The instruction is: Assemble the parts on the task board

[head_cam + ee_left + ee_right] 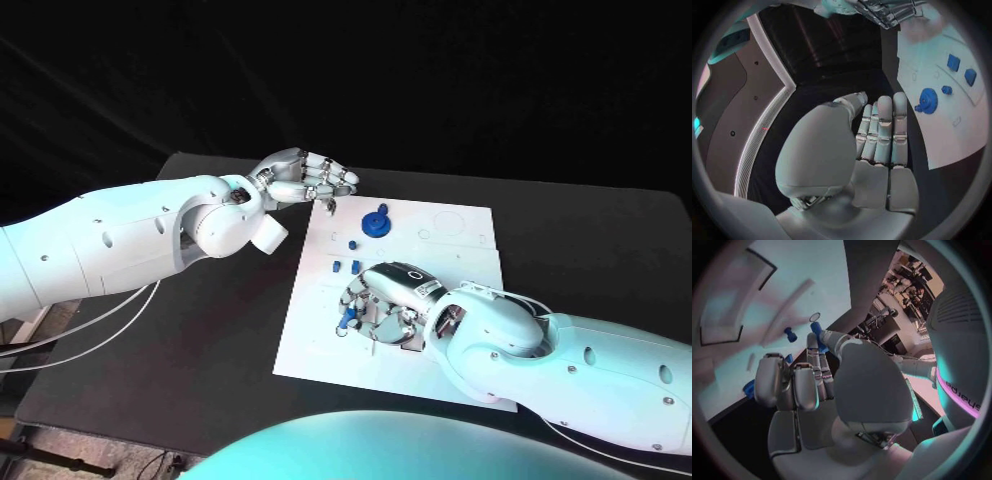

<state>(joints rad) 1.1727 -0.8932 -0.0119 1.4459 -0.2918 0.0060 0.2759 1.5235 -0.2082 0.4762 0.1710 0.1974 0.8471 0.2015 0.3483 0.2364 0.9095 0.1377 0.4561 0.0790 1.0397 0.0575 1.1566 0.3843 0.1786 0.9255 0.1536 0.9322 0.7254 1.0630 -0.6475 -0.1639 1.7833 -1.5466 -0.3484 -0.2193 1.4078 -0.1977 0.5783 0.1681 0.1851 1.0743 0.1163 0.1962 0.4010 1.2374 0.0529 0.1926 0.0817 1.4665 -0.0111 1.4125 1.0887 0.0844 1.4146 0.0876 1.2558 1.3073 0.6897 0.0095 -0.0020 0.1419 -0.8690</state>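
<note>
Black table (202, 330) carries the white task board (325, 340) at its middle, with bare black surface showing along the board's left, right and far edges. The board's far right corner is uncovered and shows faint outlined recesses.

Left arm (101, 240) enters over the table's left side. Left hand (306, 177) hovers at the board's far left corner, partly over the table's far edge; its fingers lie straight and close together, grasping nothing, as the left wrist view confirms (879, 135).

Right arm (577, 365) crosses the board's near right corner and covers it. Right hand (382, 300) is over the middle of the board, toward its left edge, fingers pointing down at the surface. In the right wrist view (811, 380) a small blue peg (817, 332) is pinched between thumb and a finger, its tip just beside a round hole in the board.

Blue gear (376, 222), the largest part, sits near the board's far edge, apart from both hands. Two small blue blocks (343, 266) lie between the gear and the right hand. A smaller blue stud (352, 244) lies just beside the gear.
</note>
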